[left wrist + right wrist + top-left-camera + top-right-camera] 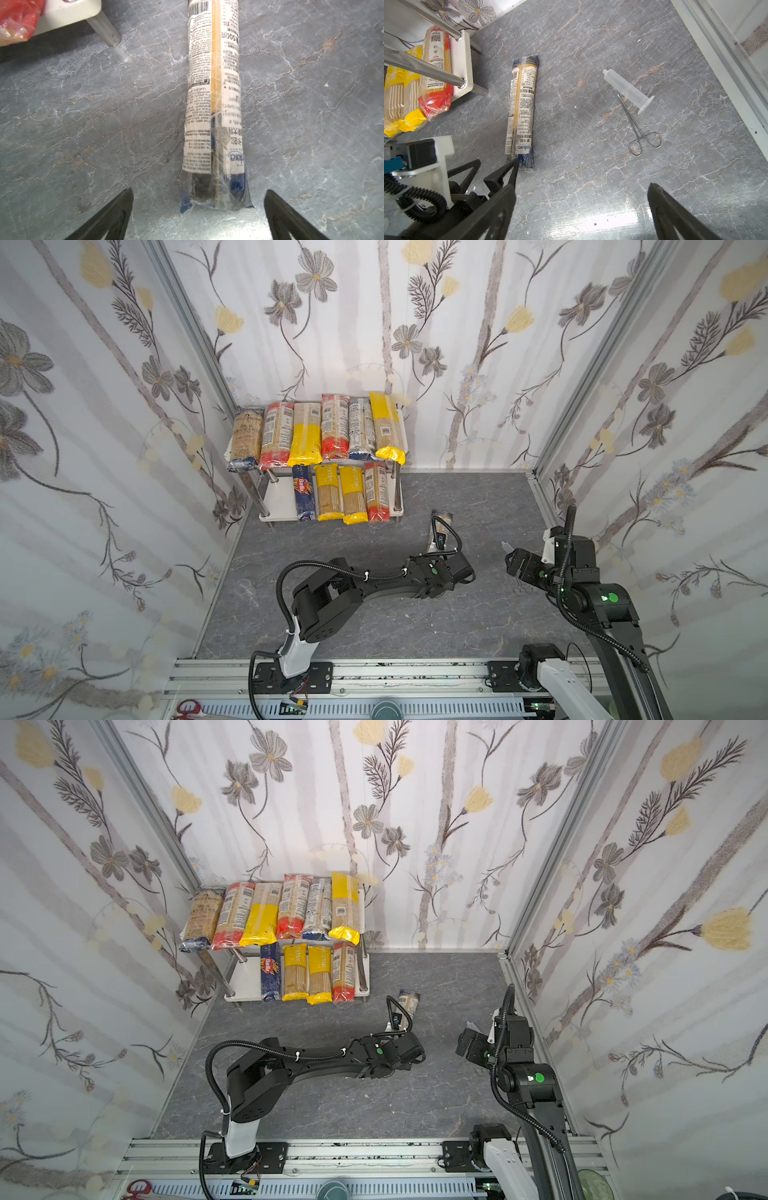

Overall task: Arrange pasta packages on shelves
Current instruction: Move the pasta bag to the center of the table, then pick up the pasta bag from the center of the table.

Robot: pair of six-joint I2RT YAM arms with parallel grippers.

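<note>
Blue-ended packet (pixel 214 104): laid on the desk (pixel 374 622) near the shelves (pixel 278 497), unheld
Left tool (pixel 198 190): spread wide at the packet's blue end
Right tool (pixel 581 186): spread wide, nothing gripped

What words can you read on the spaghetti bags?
"Barilla": dark blue packet on the lower shelf.
"500": loose packet on the table.
"ankara", likely: same packet's blue end.
Yellow packets: lettering too blurred, like all fine print.
</note>
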